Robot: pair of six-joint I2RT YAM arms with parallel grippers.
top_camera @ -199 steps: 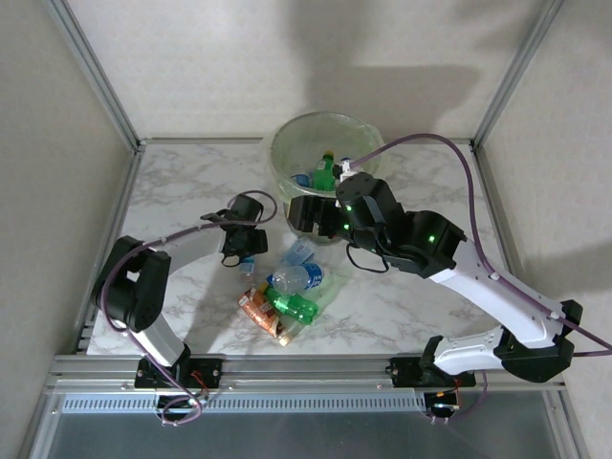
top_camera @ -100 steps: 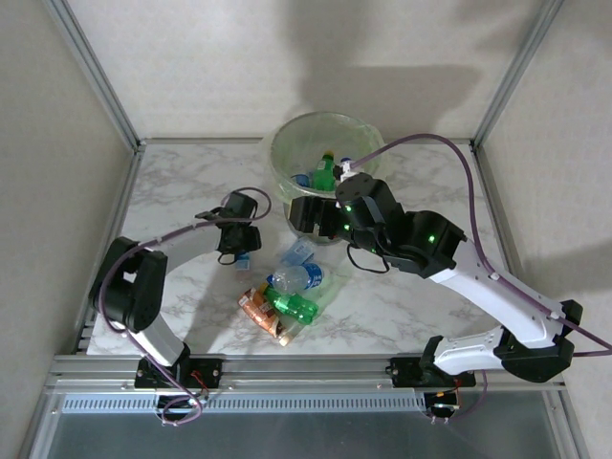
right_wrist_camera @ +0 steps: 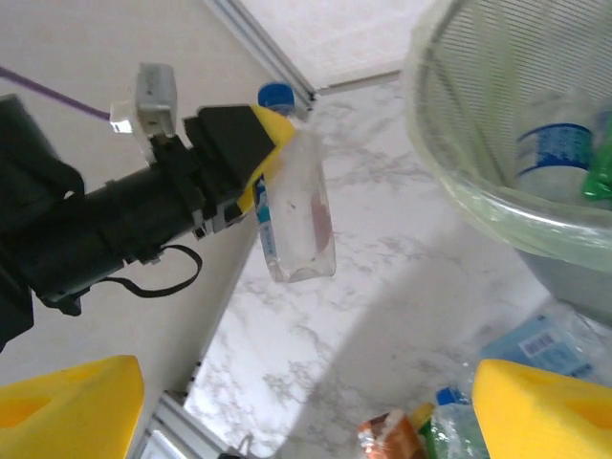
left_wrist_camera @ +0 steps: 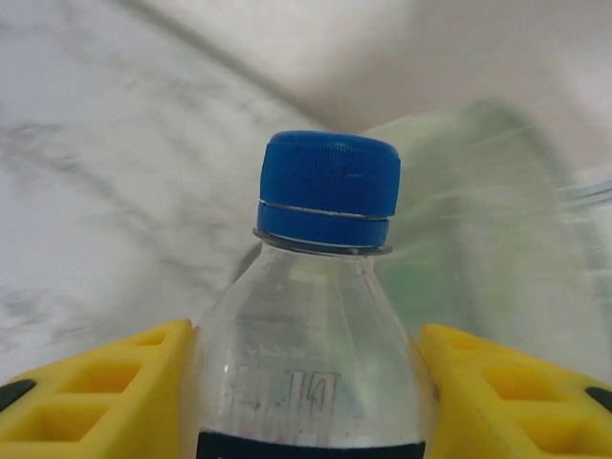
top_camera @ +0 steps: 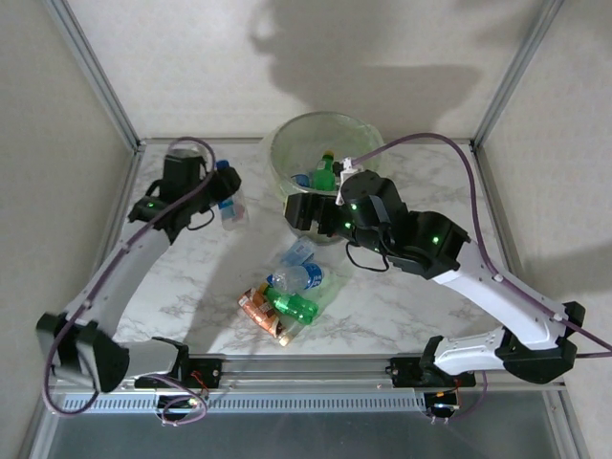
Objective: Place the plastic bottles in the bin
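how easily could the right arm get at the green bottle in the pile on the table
Probably easily: the right gripper is open and empty just beyond the pile, the green bottle lies uncovered, and the left gripper holds a clear bottle well away.

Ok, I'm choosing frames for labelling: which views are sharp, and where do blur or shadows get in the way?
Top external: sharp, with a broad soft shadow on the back wall above the bin. Left wrist: the clear bottle and its blue cap are crisp, the bin behind is smeared. Right wrist: bottle clear, a shadow band darkens the marble table.
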